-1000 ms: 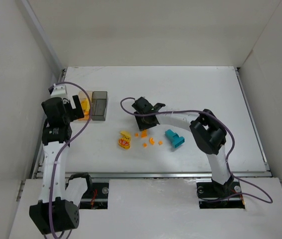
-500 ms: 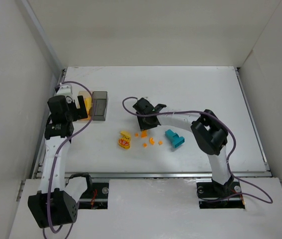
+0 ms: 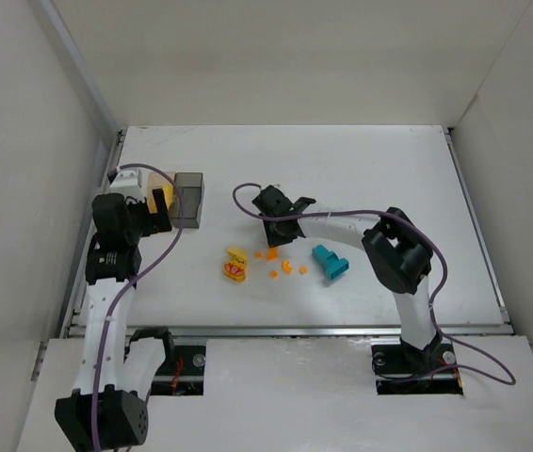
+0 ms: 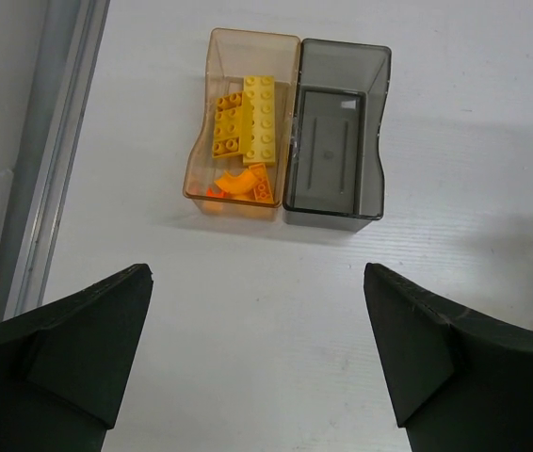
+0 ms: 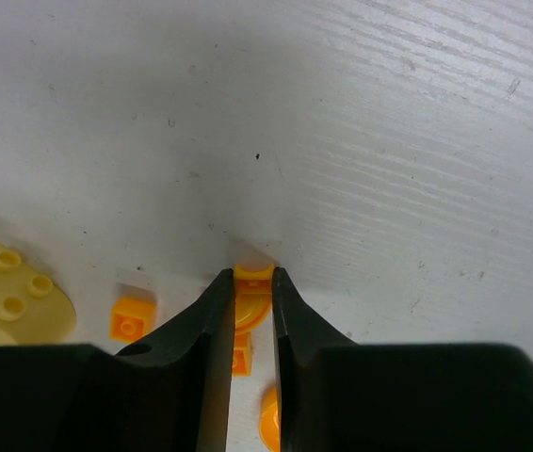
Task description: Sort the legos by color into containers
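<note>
My right gripper (image 5: 253,273) is shut on a small curved orange lego (image 5: 251,307) that rests on the table; both fingers press its sides. From above, that gripper (image 3: 272,241) points down into the scattered orange legos (image 3: 287,266). A teal block (image 3: 331,263) lies to their right and a yellow piece with red marks (image 3: 235,269) to their left. My left gripper (image 4: 257,348) hangs open over bare table, just in front of the containers. The amber container (image 4: 212,66) holds yellow and orange bricks. Against its right side, the grey container (image 4: 377,113) holds nothing.
A small orange cube (image 5: 132,316) and a pale yellow studded plate (image 5: 8,292) lie left of my right fingers. Another orange bit (image 5: 268,419) sits below them. A metal rail (image 4: 50,151) runs along the table's left edge beside the containers (image 3: 178,195).
My right gripper's fingers have closed onto the curved orange lego. My left gripper has moved a little to the right and stayed open.
</note>
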Tool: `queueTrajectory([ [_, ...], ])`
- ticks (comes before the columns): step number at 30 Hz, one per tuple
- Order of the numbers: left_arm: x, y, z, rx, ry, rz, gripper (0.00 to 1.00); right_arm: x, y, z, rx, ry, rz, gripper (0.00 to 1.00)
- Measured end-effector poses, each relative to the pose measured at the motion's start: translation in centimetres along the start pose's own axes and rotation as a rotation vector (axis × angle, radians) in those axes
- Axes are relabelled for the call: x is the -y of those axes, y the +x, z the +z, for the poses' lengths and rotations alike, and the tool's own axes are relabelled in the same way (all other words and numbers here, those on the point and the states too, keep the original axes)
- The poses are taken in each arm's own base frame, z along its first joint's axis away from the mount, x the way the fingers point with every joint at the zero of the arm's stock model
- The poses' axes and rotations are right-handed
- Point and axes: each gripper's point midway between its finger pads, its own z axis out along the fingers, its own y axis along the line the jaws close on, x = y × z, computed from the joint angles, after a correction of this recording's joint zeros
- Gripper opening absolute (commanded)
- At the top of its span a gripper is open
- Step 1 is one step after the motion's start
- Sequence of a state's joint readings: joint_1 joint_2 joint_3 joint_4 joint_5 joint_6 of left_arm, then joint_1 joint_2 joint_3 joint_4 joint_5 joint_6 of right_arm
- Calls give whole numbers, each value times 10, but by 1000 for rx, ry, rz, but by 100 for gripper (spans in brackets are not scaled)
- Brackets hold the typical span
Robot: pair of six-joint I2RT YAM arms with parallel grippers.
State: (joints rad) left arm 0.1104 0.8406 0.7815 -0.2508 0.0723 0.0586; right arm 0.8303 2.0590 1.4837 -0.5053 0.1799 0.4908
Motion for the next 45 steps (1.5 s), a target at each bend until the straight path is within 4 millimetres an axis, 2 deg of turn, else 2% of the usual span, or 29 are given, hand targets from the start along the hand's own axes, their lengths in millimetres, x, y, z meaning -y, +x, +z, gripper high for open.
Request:
queueTrajectory([
  [2,1,-1,-2,9,3,0,94,-1,0,0,0,-3,1,0],
  [6,3,-4,-5,24,17,2,94,0,-1,-1,1,0,3,0],
  [10,12,-4,-6,23,69,16,84,5,-3,-4,1,34,-5,0],
  [11,14,-3,-6,20,87,26,77,6,-6,-6,5,42,-7,0],
  [12,17,-1,-6,11,106,37,74,6,-10,-10,15,48,-8,0],
  [15,26,9,-6,-46,170,86,73,2,-30,-25,66,39,-9,0],
  [17,33,11,-9,-85,229,124,75,-8,-62,-56,158,-5,8,0],
  [19,43,2,-17,-91,302,176,76,-16,-91,-91,258,-48,29,0],
  [22,64,-31,-36,-7,434,250,77,-28,-134,-159,441,-135,68,0],
  [23,72,-43,-45,37,483,273,75,-34,-146,-183,501,-173,80,0],
  [24,80,-55,-54,81,529,289,68,-40,-157,-207,558,-214,90,0],
  [27,102,-82,-82,203,649,309,64,-63,-182,-267,697,-328,108,0],
  [30,121,-100,-102,289,765,287,58,-87,-193,-302,766,-424,105,0],
  [33,133,-112,-112,338,837,255,56,-102,-191,-309,767,-472,91,0],
  [38,143,-114,-112,340,909,203,65,-117,-184,-287,721,-481,79,0],
  [41,147,-116,-113,354,946,180,66,-128,-176,-274,685,-492,69,0],
  [45,150,-118,-116,360,973,172,65,-147,-171,-270,663,-525,55,0],
])
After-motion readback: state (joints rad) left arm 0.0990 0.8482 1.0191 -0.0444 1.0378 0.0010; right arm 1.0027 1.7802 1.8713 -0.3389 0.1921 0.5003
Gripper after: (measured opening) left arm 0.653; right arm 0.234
